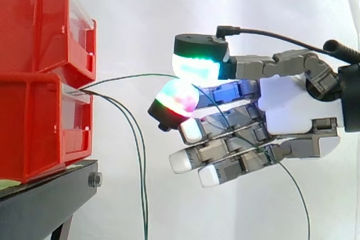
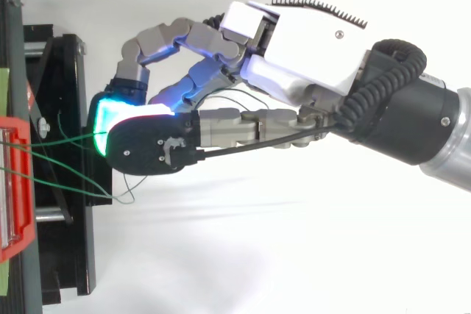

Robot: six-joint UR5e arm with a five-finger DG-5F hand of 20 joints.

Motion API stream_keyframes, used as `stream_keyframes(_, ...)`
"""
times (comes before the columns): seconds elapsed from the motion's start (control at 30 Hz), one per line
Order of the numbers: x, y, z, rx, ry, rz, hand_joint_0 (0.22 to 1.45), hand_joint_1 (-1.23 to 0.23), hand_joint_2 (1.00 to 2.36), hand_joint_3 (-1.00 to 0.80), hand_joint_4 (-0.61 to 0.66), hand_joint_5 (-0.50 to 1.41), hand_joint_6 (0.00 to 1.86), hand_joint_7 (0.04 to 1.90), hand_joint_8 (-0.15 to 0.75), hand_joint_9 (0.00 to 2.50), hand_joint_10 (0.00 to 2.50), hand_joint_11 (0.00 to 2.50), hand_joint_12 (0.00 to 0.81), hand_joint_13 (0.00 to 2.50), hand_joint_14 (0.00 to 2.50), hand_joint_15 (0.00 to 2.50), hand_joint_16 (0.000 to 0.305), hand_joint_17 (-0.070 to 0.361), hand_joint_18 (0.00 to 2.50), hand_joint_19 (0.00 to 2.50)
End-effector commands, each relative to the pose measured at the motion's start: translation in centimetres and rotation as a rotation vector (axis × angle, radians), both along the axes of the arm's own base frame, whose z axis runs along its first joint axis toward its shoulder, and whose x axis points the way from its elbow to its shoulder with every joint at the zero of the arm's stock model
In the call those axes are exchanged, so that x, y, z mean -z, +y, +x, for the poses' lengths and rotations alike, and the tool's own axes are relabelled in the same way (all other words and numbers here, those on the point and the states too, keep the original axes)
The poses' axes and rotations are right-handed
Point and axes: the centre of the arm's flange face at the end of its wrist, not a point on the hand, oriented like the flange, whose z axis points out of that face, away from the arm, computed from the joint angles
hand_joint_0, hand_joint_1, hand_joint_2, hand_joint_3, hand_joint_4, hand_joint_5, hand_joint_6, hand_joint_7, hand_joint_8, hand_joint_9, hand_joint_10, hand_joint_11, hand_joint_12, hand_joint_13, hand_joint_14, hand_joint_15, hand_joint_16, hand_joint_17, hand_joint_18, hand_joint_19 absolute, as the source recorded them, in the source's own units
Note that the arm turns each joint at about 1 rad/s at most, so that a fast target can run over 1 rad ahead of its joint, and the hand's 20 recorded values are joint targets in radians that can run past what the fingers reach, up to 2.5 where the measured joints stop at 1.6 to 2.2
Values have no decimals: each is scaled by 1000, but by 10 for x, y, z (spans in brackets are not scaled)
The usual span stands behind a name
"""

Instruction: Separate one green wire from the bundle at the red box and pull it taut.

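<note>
- Side view: a stack of two red plastic bins (image 1: 34,122) stands on a black metal stand (image 1: 45,206) at the left, before a white curtain (image 1: 140,4).
- Side view: the robot hand (image 1: 292,105) reaches in from the right at the height of the seam between the two bins, its fingers pointing toward them.
- Hand state: two glowing fingertips (image 1: 197,63), the upper one green-cyan and the lower one red-magenta, close together on one thin green wire (image 1: 146,75). The pinch is narrow and holds that wire alone.
- The remaining white-tipped fingers lie below the pinch, loosely extended and apart from the bins.
- Wire position: the thin green wire leaves the seam between the bins, rises in a shallow bow to the pinched pads, and is not drawn straight. Past the pads it crosses the lower fingers and falls toward the lower right.
- Two further green wires (image 1: 138,155) leave the same seam and hang down beside the stand, well apart from the hand.
- Top view: the hand (image 2: 309,42) enters from the right. Its black-backed pad with a cyan-green glow lies just beside the stand (image 2: 66,182), near the red bin front (image 2: 15,182).
- Top view: green strands run from the bin front toward that pad. One of them ends in a small free loop below it.
</note>
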Motion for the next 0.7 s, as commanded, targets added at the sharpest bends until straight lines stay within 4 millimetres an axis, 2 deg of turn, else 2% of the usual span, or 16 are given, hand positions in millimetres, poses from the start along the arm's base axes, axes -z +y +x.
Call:
stream_keyframes(0.0, 0, 1, -1, -4, 8, 4, 681, -761, 1023, -102, -196, -192, 947, 1196, 255, 991, 17, 665, 355, 800, 14, 368, 46, 104, 735, 459)
stream_keyframes(0.07, 0, -1, -1, -2, 6, 4, 691, -757, 1021, -137, -208, -195, 948, 1166, 254, 991, 17, 666, 356, 800, 14, 369, 46, 104, 734, 459)
stream_keyframes(0.3, 0, -2, -1, 1, 6, 4, 716, -778, 1010, -359, -122, -210, 926, 1022, 240, 968, 17, 665, 351, 794, 14, 371, 46, 104, 730, 446)
stream_keyframes(0.47, 0, -3, -1, 3, 6, 8, 705, -785, 1008, -396, -68, -211, 919, 985, 237, 962, 17, 663, 350, 796, 14, 369, 46, 104, 729, 448)
stream_keyframes(0.67, 0, -2, -1, 3, 3, 14, 702, -783, 1013, -324, -117, -211, 919, 1077, 240, 963, 19, 665, 346, 802, 15, 374, 46, 104, 737, 446)
